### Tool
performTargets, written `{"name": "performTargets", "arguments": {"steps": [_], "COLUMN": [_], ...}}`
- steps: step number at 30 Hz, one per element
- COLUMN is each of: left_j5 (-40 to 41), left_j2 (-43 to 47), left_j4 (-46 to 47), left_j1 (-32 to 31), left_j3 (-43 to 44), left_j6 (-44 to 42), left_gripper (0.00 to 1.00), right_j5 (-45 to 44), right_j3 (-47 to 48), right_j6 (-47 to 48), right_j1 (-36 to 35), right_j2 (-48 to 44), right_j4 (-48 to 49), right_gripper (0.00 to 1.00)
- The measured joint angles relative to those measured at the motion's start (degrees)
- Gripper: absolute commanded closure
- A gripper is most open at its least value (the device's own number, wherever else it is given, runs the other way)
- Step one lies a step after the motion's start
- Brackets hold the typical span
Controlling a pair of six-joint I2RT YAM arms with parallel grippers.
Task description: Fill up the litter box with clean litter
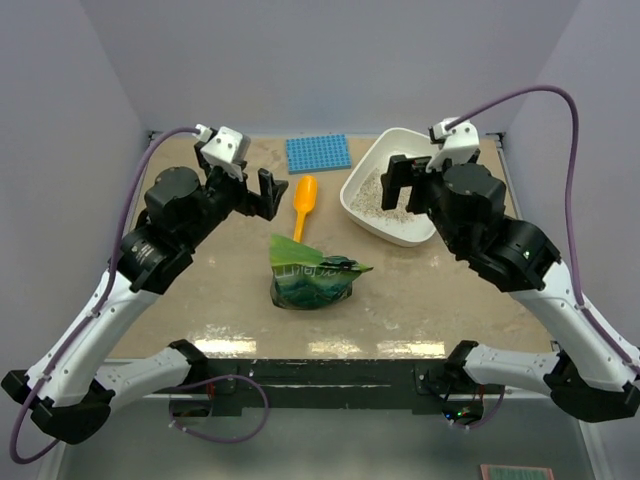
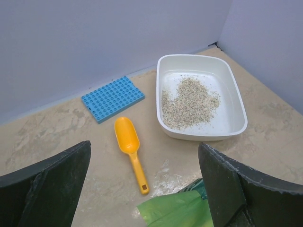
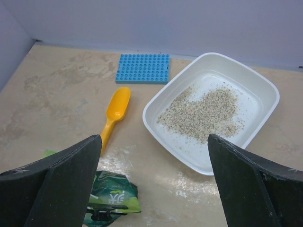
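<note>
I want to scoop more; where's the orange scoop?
Top view: the orange scoop lies mid-table, left of the litter box, between the blue mat and green bag.

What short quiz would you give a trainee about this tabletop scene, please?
1. True or false: the orange scoop lies inside the litter box.
2. In the top view, what lies between the blue studded mat and the green foil bag? A) the scoop B) the litter box C) a brush
3. Fill in: the left tool and the right tool both stand ____, holding nothing.
Key: 1 false, it lies outside, beside the box; the box holds only a patch of clean litter. 2 A. 3 open.
</note>
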State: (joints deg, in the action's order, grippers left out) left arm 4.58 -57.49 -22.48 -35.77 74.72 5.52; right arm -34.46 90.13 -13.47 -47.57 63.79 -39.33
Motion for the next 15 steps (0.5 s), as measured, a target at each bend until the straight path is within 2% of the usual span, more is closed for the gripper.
{"name": "performTargets", "arguments": {"steps": [9, 15], "left_j5": [4.24, 5.31], "left_j2": [1.79, 1.79], "left_j4": [-0.33, -0.98], "left_j1": [0.00, 0.00], "left_j3": [0.00, 0.00], "left_j6": [2.45, 2.93], "left_gripper": [0.00, 0.00], "right_j5": [-1.20, 2.08], "right_j3": [-4.39, -3.54], "right_j6": [0.37, 2.32], "right_j1": [0.00, 0.00], "right_j2": [-3.02, -2.25], "right_j4": [3.02, 2.95], "right_gripper": [0.01, 0.02]}}
